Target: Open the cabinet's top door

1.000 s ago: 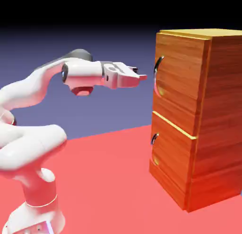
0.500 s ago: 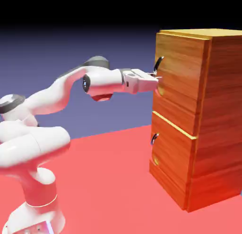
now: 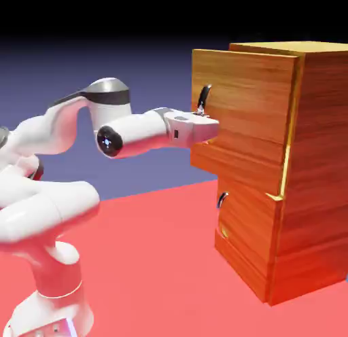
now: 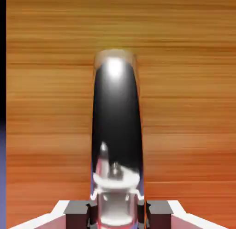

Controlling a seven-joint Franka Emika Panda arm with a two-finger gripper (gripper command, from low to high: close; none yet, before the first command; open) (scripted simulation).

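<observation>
The orange-brown wood-grain cabinet (image 3: 309,172) stands at the exterior view's right. Its top door (image 3: 251,91) is swung partly out toward the arm, hinged on its yellowish right edge. My gripper (image 3: 207,127) is shut on the top door's dark curved handle (image 3: 202,98), gripping its lower part. In the hand view the shiny dark handle (image 4: 115,126) fills the middle, running up between my two grey fingertips (image 4: 76,213), with the door's wood (image 4: 184,85) behind it. The lower door (image 3: 248,227) stays flush, its small dark handle (image 3: 221,200) visible.
The red table (image 3: 156,261) spreads in front of the cabinet. My white arm's base (image 3: 54,288) rises at the lower left, with the forearm (image 3: 136,133) stretched level toward the door.
The gripper went from open, short of the cabinet, to shut on the top door's handle. It then drew back left, and the door swung out from closed to partly open.
</observation>
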